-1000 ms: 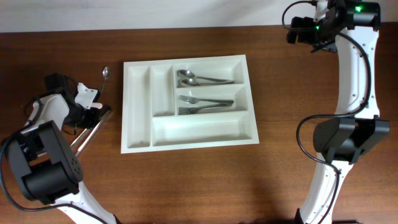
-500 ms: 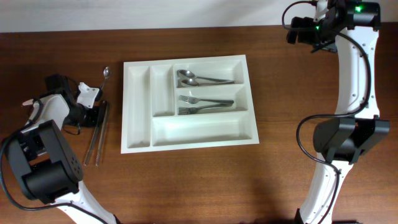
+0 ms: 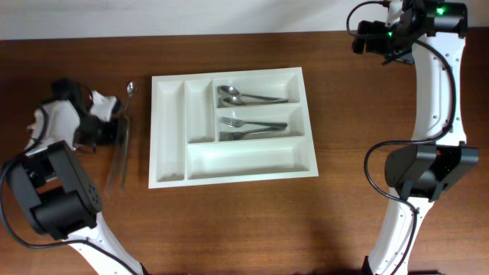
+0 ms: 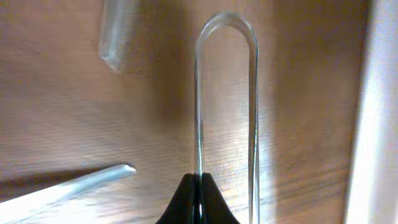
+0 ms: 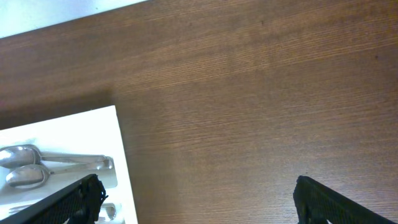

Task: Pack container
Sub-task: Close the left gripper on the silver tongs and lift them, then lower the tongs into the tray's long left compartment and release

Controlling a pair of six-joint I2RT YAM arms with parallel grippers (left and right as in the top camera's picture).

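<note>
Pinching together on the wrist view's lower edge, the left gripper (image 4: 199, 196) has its black fingertips (image 4: 186, 202) clenched on a long steel utensil (image 4: 225, 93). It is a pair of tongs, its U-shaped bent end and two long arms showing. It shows the wood grain between its arms. Whether it is lifted or resting on the wood, I cannot tell.

A second steel piece (image 4: 68, 186) lies at an angle just beside the fingers. A teaspoon (image 3: 130, 90) sits on the brown table (image 3: 229, 221), near the gripper's far side.

The container (image 3: 153, 130), a smooth white plastic tray with rounded inner corners, lies to the right of the left gripper (image 3: 103, 130), its wall close by at the wrist view's right edge. The gripped utensil's long axis runs roughly along that wall, so also along the two narrow upright compartments, which hold nothing. By my reading, a short sideways carry with little turning would seat it there, or a quarter turn would suit the bare wide compartment nearest the robot. Spoons (image 3: 248, 97) fill the far wide compartment and forks (image 3: 248, 128) the middle one.

The left arm is much the nearer. The right gripper (image 5: 202, 202) hangs beyond the tray's far right corner, fingers spread wide and holding nothing.
</note>
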